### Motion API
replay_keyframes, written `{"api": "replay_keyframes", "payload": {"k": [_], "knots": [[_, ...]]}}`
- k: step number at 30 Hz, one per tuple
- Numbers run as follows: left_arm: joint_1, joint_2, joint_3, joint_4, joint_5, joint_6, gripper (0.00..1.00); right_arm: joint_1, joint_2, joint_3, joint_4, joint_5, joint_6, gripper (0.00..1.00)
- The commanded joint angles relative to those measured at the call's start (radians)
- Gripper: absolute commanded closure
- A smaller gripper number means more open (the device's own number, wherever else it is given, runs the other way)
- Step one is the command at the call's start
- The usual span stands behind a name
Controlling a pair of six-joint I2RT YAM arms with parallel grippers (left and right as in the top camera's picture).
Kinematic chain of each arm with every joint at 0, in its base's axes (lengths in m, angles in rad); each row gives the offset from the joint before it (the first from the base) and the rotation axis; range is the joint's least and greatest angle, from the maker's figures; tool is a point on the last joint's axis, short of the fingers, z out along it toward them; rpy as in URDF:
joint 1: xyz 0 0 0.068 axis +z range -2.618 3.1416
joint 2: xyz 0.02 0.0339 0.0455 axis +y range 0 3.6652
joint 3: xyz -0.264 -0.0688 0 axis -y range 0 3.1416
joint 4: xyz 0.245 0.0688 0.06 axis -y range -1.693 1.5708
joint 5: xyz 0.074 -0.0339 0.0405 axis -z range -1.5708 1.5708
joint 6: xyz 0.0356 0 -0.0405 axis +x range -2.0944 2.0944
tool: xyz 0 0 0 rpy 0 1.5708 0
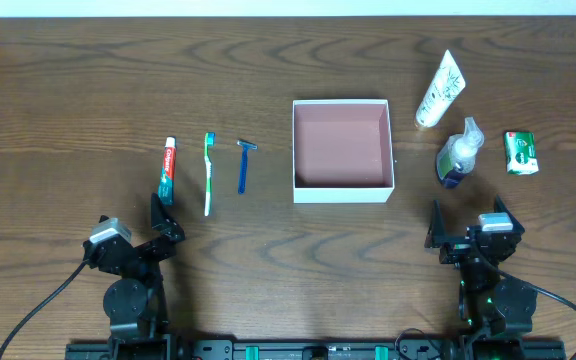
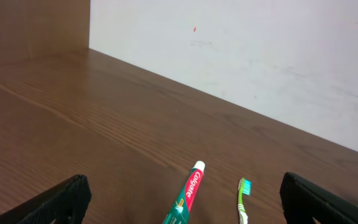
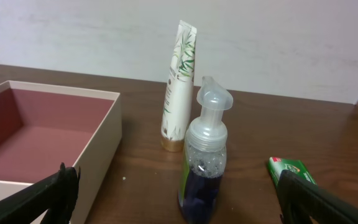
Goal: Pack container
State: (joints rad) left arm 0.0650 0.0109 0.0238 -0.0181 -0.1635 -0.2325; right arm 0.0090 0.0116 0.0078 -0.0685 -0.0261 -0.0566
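Overhead looks straight down; low wrist views face the far wall (image 2: 260, 56), the left sharing its toothpaste (image 1: 167, 171), the right its container (image 1: 343, 192).

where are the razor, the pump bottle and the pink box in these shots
blue razor (image 1: 243, 170): overhead view, middle of its handle
foam pump bottle (image 3: 204, 174): right wrist view, on its clear body
container (image 1: 343, 194): overhead view, on its near white wall
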Motion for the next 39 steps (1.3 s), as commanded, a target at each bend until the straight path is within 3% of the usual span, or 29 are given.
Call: {"api": "replay_keyframes", "payload": {"k": [1, 32, 39], "knots": [[0.001, -0.007, -0.020, -0.037, -0.001, -0.002, 0.02, 0.018, -0.007, -0.002, -0.004, 0.007, -0.012, 0.01], [0.001, -0.007, -0.020, -0.036, -0.002, -0.002, 0.02, 0.018, -0.007, -0.002, -0.004, 0.007, -0.012, 0.01], [0.002, -0.007, -0.020, 0.087, 0.033, -0.033, 0.02, 0.018, -0.006, -0.002, -0.004, 0.007, -0.012, 0.01]]}}
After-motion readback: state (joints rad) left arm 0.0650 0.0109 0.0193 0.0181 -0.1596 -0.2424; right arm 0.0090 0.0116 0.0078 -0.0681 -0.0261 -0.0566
